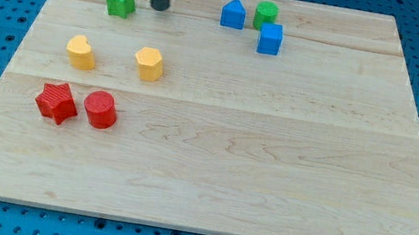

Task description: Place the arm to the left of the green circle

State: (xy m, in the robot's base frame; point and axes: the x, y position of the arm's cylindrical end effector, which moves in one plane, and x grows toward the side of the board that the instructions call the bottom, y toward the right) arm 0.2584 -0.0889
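The green circle [266,13] sits near the view's top, right of centre. A blue pointed block [233,13] sits just left of it and a blue cube [270,39] sits just below it. My tip [159,7] rests on the board well to the left of these, just right of the green star [120,1]. The blue pointed block lies between my tip and the green circle.
A yellow heart [80,51] and a yellow hexagon [149,64] sit at the middle left. A red star [56,102] and a red cylinder [100,109] sit below them. The wooden board [270,162] lies on a blue perforated surface.
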